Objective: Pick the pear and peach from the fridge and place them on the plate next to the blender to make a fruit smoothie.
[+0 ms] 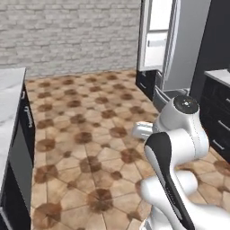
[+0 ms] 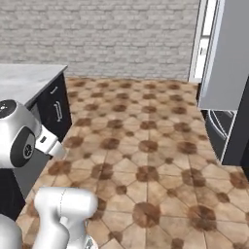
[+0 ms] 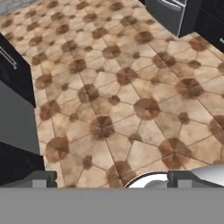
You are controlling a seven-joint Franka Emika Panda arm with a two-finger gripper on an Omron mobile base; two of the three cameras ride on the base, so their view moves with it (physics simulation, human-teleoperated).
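The fridge [image 1: 179, 45] stands tall and light grey at the far right, with one door [image 1: 154, 36] swung open and white bins on its inner side. From the right base it appears as a grey door panel [image 2: 222, 58] above a dark lower drawer [image 2: 220, 127]. My gripper [image 3: 111, 178] points down at the tiled floor. It is open, its two dark fingertips [image 3: 43, 177] stand wide apart and nothing is between them. The fridge's grey lower drawer [image 3: 168, 13] sits at the top of the hand view. The pear, peach, plate and blender are out of view.
A marble-topped counter with black cabinet fronts [image 1: 11, 112] runs along the left, also visible as counter [image 2: 26, 80]. Another dark cabinet with a light top [image 1: 220, 103] sits right of the fridge. Brown tiled floor [image 1: 90, 126] spreads between them, with a brick wall [image 1: 67, 31] behind.
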